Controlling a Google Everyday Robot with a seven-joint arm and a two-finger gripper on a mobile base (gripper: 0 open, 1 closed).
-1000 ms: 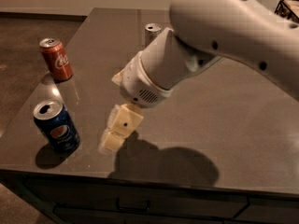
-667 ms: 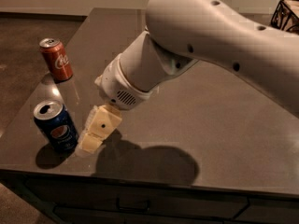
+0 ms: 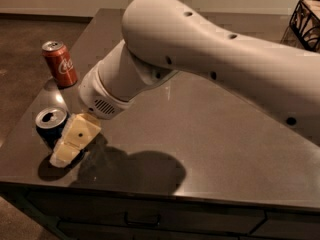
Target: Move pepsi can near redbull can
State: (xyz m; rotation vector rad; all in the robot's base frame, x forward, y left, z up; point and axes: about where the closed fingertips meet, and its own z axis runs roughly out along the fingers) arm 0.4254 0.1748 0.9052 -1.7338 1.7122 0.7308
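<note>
The pepsi can, dark blue with an open silver top, stands near the front left corner of the dark table. My gripper, cream-coloured, is right against the can's right and front side and covers most of its body. The big white arm reaches in from the right. The redbull can is hidden behind the arm.
A red cola can stands upright at the table's left edge, behind the pepsi can. A dark wire basket sits at the far right corner. The table's front edge is close below the gripper.
My gripper has moved left from the middle front of the table to the pepsi can. The arm has swung over the far part of the table and now hides the redbull can.
</note>
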